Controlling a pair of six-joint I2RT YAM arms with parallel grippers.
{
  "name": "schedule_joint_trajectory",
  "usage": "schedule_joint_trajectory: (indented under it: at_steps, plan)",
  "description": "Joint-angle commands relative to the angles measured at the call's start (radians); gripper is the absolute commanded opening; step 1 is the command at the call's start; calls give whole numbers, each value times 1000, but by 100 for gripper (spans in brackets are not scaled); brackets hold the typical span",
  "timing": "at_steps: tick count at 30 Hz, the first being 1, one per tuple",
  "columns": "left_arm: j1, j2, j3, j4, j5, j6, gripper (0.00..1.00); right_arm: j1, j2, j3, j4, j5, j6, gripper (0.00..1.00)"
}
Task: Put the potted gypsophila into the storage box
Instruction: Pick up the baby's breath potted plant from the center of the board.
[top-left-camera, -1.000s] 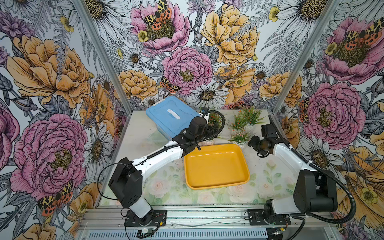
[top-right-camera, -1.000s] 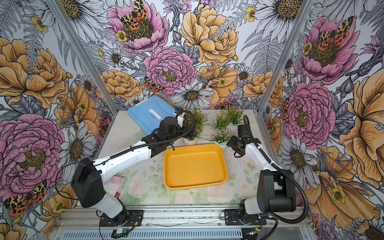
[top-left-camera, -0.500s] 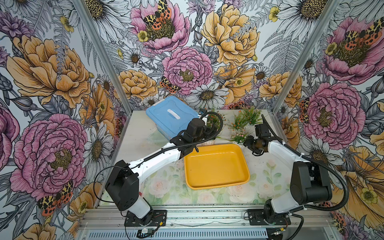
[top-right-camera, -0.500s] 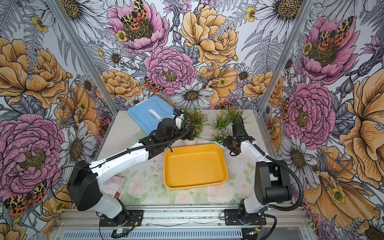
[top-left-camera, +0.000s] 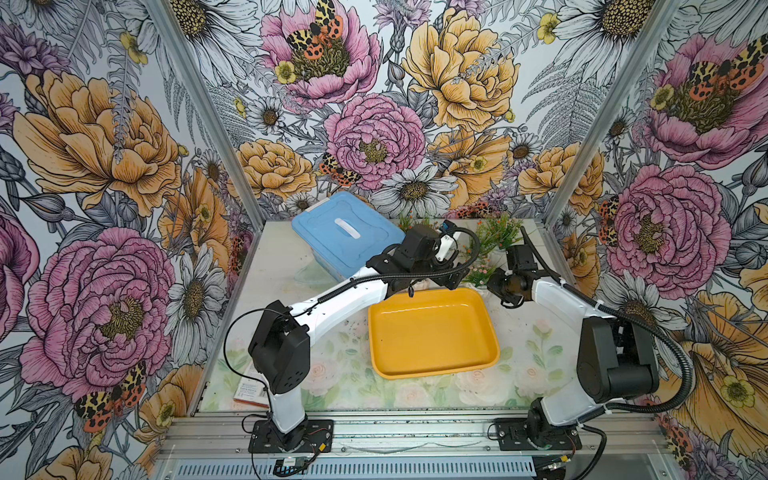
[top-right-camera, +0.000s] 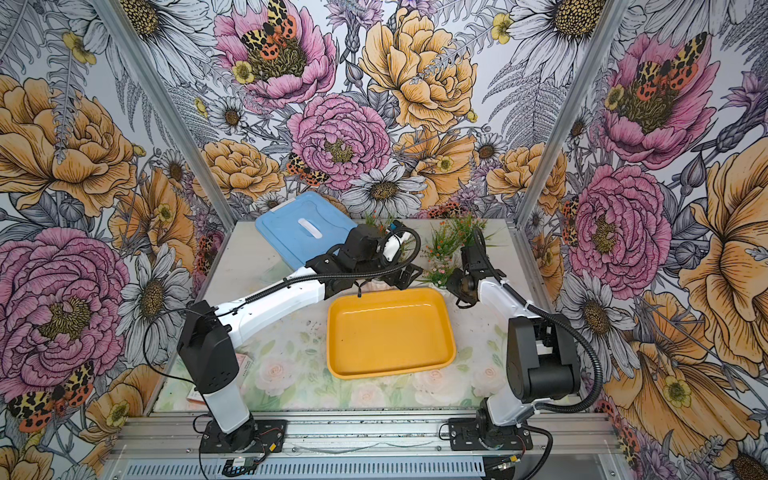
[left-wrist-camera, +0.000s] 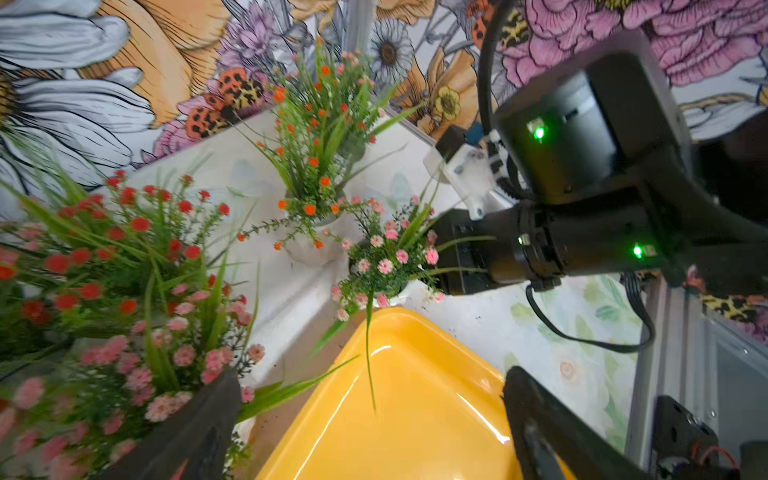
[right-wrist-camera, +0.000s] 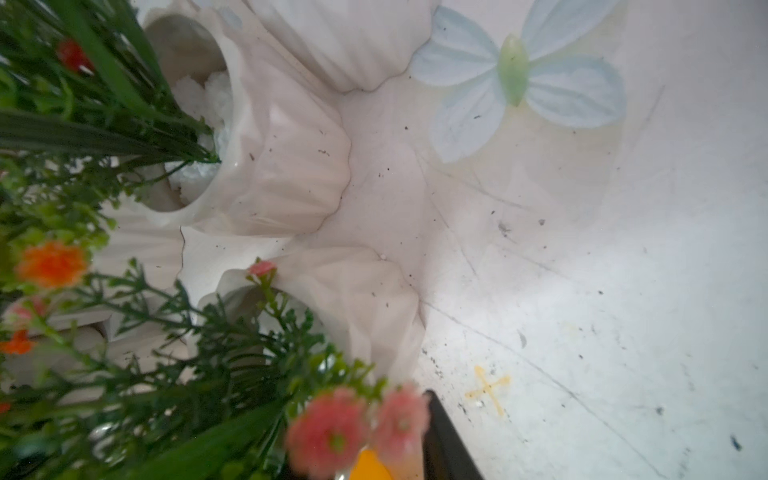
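Reaching across the back of the floral-print table (top-left-camera: 536, 332), the left pincer (left-wrist-camera: 372, 376) hangs spread wide over the far edge of the storage box (top-left-camera: 432, 332), a shallow yellow-orange plastic tray with rounded corners and a flared rim. Nothing sits between its fingers (left-wrist-camera: 540, 424), though a pink-flowered plant (left-wrist-camera: 178, 365) stands right beside one of them.

The potted gypsophila (left-wrist-camera: 320, 137), small artificial plants with green grassy leaves and pink, orange or red flowers in white ribbed pots, are clustered on the table just beyond the tray's far rim. Those in view are outside the tray.

The right pincer (left-wrist-camera: 440, 259) sits low against a pink-flowered pot (left-wrist-camera: 386, 266) at the tray's far right corner. Leaves and blossoms cover its tips, so I cannot tell whether it has closed on the pot or only rests beside it. In the right wrist view, at least three white ribbed pots (right-wrist-camera: 291, 166) stand close together on the scuffed table surface.

A rectangular box with a blue lid and white handle (top-left-camera: 345, 232) stands at the back left, behind the left arm.
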Motion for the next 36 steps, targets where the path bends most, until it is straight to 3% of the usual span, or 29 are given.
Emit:
schedule_joint_trajectory:
  at_steps: [1, 17, 30, 36]
  plan:
    - [-23, 14, 25, -75, 53, 47, 99, 10, 27, 26, -1, 27, 5, 29]
    - [-45, 33, 6, -72, -88, 42, 99, 19, 70, 51, -10, 35, 34, 0]
    - [13, -100, -88, 46, -141, -26, 99, 16, -144, 65, -17, 149, 9, 0]
    - [40, -147, -109, 59, -147, -32, 99, 17, -242, 65, -38, 111, 12, 0]
